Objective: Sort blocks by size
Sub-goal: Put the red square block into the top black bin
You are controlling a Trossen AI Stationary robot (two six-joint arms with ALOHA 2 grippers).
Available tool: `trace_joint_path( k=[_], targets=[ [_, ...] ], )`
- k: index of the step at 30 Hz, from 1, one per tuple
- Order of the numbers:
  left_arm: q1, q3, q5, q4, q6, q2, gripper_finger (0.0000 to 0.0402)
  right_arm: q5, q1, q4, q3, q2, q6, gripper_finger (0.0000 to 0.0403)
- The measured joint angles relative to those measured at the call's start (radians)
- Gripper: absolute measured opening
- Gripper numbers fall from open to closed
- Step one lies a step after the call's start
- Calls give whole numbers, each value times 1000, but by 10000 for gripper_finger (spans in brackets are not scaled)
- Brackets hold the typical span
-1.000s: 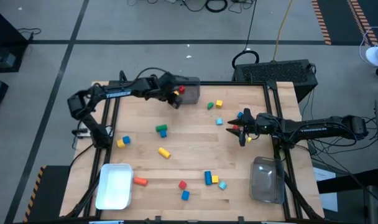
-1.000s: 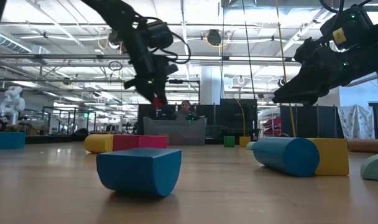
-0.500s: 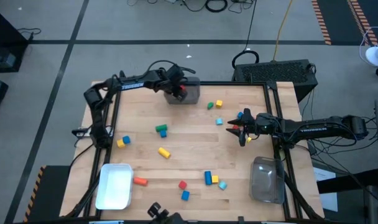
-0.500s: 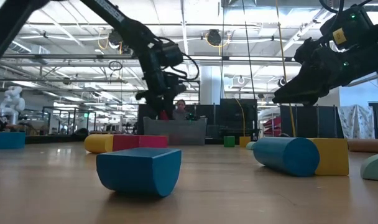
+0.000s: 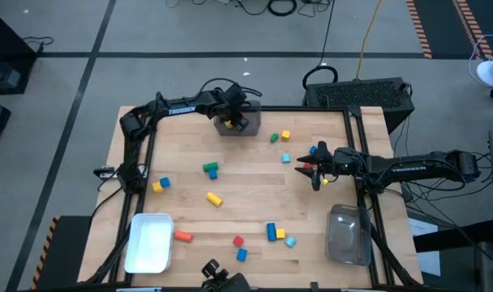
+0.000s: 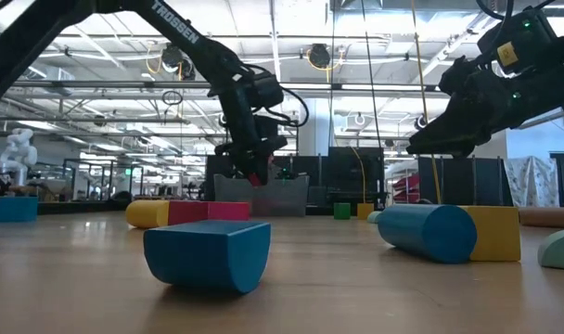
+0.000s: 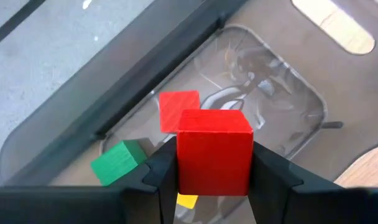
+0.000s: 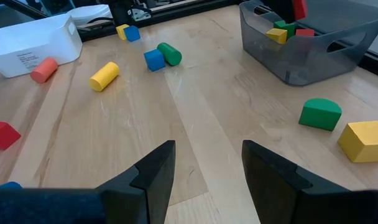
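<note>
Left gripper (image 7: 214, 177) hangs over the grey bin (image 5: 248, 128), jaws clamped on a red cube (image 7: 212, 151); below them lie a red block (image 7: 176, 109) and green block (image 7: 117, 162). Right gripper (image 8: 204, 165) hovers mid-table, jaws apart, nothing between; remaining blocks are scattered ahead.

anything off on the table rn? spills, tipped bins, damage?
Nothing stands out. The grey bin, white bin and clear bin all sit upright, and loose blocks lie scattered on the table, unsorted but not spilled. The left gripper holds a red cube over the grey bin; the right gripper hangs open, empty.
</note>
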Motion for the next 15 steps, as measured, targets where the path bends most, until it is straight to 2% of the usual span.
trace_joint_path(
  k=[10,15],
  targets=[
    [-24,0,0,11,99,0,150,0,0,-2,0,0,0,176],
    [-29,0,-1,32,105,0,184,0,0,-2,0,0,2,176]
  ],
)
